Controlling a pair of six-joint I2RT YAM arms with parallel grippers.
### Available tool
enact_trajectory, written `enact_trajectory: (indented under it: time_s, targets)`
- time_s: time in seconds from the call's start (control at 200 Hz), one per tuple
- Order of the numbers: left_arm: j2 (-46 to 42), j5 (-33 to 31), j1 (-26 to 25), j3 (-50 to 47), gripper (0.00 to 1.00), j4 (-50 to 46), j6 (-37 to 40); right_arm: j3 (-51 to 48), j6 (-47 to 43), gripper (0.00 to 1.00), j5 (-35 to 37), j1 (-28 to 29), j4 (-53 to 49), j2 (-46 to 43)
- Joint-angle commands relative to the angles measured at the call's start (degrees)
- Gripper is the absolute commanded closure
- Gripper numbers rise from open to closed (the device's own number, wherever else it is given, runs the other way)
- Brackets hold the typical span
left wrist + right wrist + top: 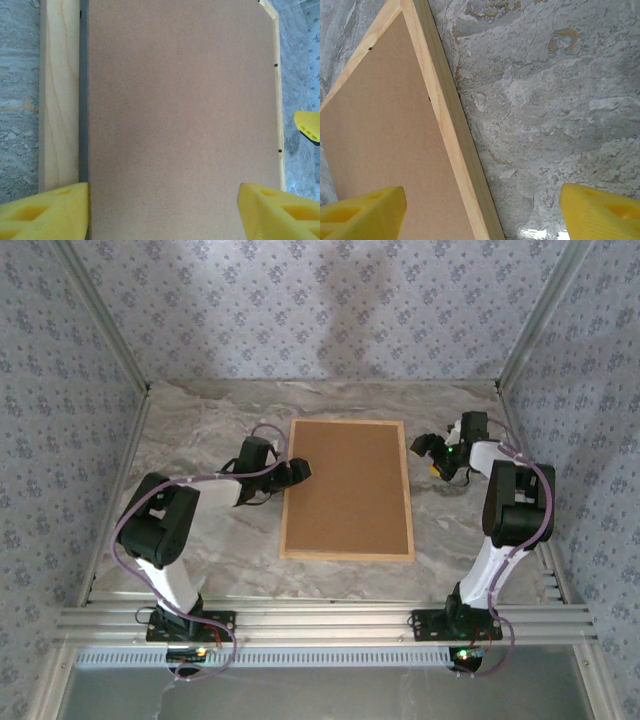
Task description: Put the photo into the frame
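Presently, the board (347, 487) lies in the frame (346, 556). We find the left gripper (299, 471) and right gripper (428, 450) spread wide, holding nothing. We advise pressing the board flush, evenly.

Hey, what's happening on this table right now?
Two robot arms are working around a wooden frame lying flat on the marble table, with a brown backing board filling it. The left end effector is open at the frame's left edge. The right end effector is open near its right edge. Neither holds anything.
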Motion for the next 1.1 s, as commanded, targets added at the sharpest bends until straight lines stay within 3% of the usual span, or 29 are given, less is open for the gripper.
enact_trajectory:
  time_s: [0.0,0.465,0.725,1.095]
  targets:
    - [-2.78,-1.63,-0.27,1.42,0.23,-1.50,2.58,0.57,-1.18,0.18,-1.05,0.33,-0.96,0.17]
    - [-5.18,-4.09,-0.11,2.23,0.21,-5.04,6.08,0.62,-1.48,0.18,-0.60,0.84,-1.64,-0.85]
    - [-8.70,-7.58,2.05,2.26,0.22,-9.45,9.24,0.01,-4.08,0.18,6.52,4.56,-4.11,-4.65]
    - [-1.12,-4.75,1.70,11.23,0.24,-14.59,11.51,2.17,-4.34,0.17,8.91,9.74,-2.59,-1.06]
